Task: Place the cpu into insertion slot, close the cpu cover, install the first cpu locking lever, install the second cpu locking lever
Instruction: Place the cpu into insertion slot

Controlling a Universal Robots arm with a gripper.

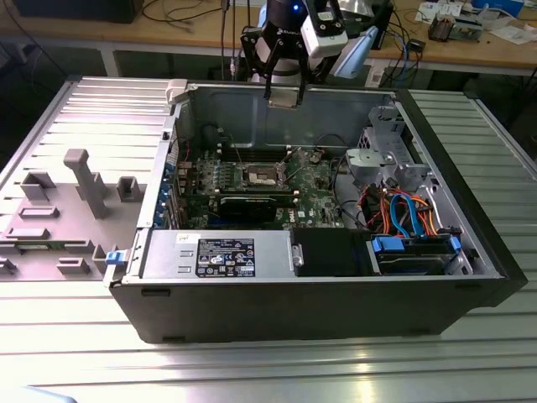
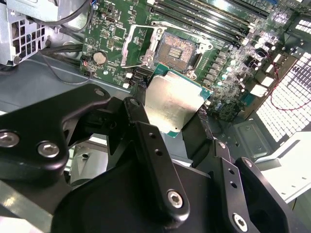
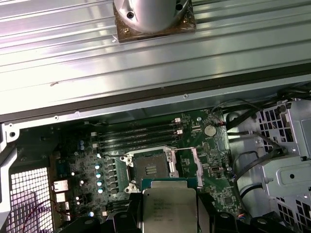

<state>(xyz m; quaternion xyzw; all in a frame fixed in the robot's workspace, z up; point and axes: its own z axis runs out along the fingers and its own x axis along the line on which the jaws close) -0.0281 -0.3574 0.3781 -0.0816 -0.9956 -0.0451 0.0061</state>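
Tool (image 1: 284, 96) pinches the cpu (image 2: 174, 101) over one wall of the case (image 1: 243, 113), insertion slot (image 2: 182, 48) uncovered; you're on step one, I'd say, and it wants careful alignment.

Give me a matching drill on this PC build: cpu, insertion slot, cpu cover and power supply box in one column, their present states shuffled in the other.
Column one:
1. the cpu
2. the insertion slot
3. the cpu cover
4. the power supply box

Column two:
A. swung open beside the socket
B. lying along the case's near wall in the exterior view
C. held by the gripper, jaws shut on it, above the board
D. uncovered and empty on the green board

Pairs: 1-C, 2-D, 3-A, 4-B
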